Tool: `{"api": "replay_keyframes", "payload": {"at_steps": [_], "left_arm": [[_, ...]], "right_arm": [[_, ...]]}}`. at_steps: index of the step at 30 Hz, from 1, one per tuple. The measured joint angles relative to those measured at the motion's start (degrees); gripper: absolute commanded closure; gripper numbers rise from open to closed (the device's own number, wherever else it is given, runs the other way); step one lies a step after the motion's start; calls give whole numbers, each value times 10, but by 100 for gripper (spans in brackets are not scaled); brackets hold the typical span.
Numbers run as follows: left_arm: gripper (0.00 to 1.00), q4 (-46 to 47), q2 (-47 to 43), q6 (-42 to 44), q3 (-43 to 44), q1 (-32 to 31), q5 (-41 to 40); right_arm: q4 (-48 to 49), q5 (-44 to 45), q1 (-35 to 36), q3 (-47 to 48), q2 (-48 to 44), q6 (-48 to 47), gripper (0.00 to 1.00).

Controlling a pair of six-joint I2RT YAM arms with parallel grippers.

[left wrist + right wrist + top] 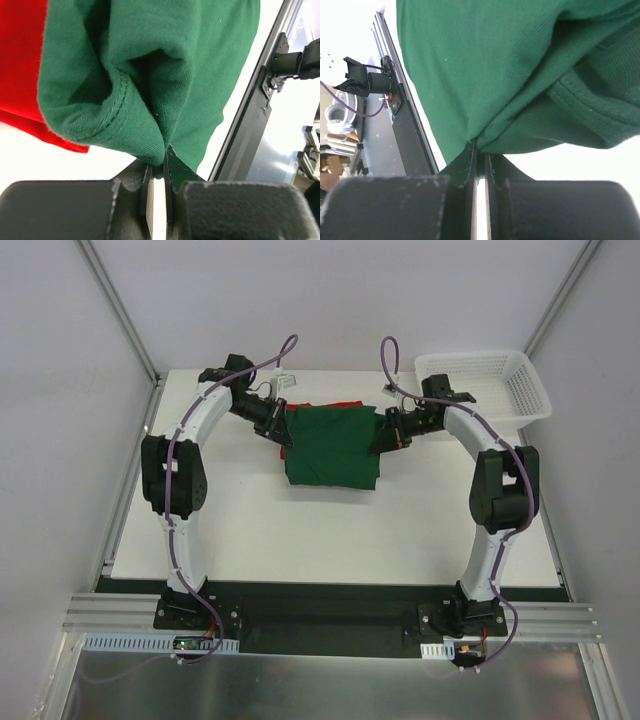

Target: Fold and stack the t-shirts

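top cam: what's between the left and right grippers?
Top view: the green t-shirt spans the gap, pinched at either side by the left gripper and right gripper; red t-shirt edge shows beneath.

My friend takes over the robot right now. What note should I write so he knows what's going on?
Left gripper: shut on the green t-shirt, at its left edge.
Right gripper: shut on its right edge.
Things: the green t-shirt, a folded-looking rectangle, is held up over the red t-shirt on the table; little red shows.
Done: green one lifted.
Left: probably stack it, let go, then check the red one's fold.
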Motion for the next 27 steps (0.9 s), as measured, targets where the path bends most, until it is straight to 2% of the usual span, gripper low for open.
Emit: {"api": "replay_keyframes", "payload": {"at_steps": [10,27], "left_arm": [[100,-1,7,12,40,0,-12],[100,0,78,24,126,0,-31]], "right_arm": [[-47,2,0,67,31,-52,99],[-90,33,-2,193,104,-116,99]]}}
